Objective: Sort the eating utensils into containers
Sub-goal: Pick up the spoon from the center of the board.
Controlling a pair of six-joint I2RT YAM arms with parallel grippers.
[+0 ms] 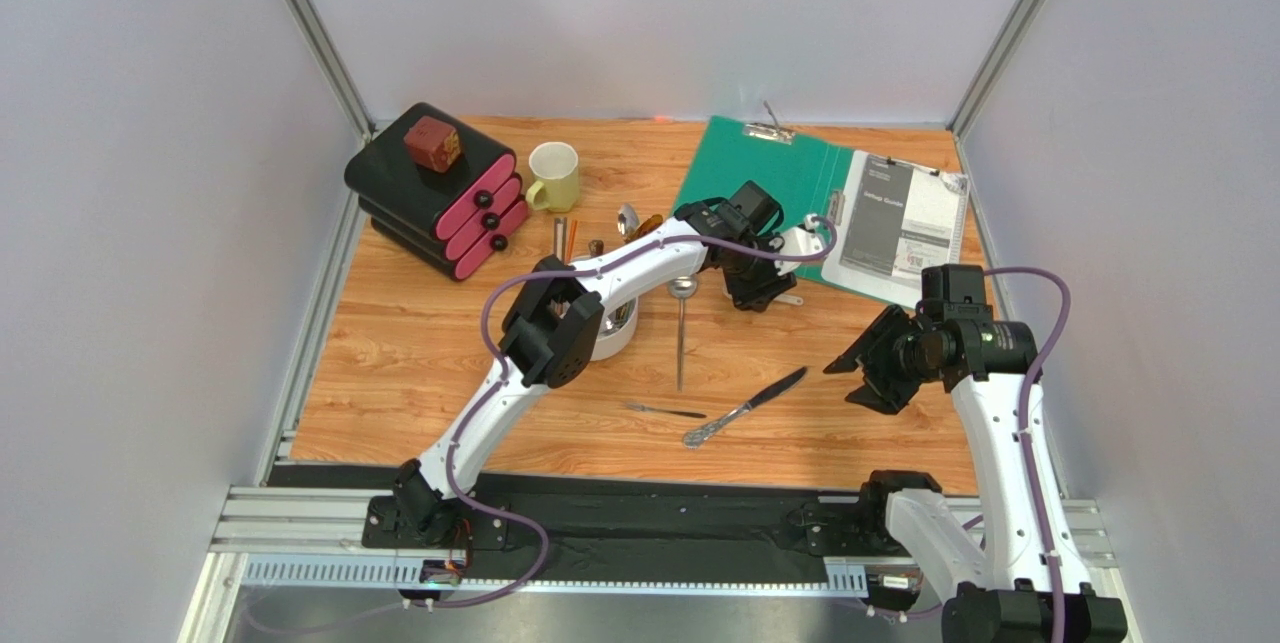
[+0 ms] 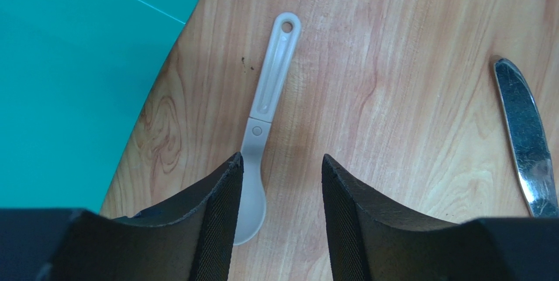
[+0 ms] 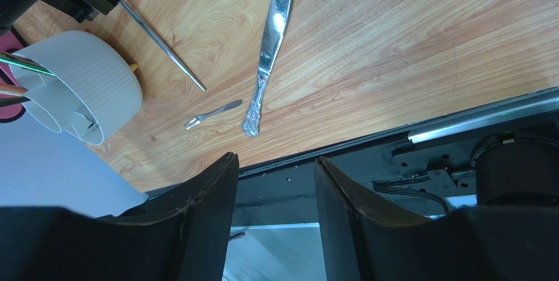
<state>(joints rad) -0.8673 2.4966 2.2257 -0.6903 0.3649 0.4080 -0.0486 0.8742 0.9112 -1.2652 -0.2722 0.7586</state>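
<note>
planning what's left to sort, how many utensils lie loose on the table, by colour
silver: 3 (knife, small fork, long spoon)
white: 1 (spoon)
total: 4

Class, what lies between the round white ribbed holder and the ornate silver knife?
Right wrist view: a thin silver rod-like utensil and a small silver fork lie between the white holder and the silver knife.
</note>
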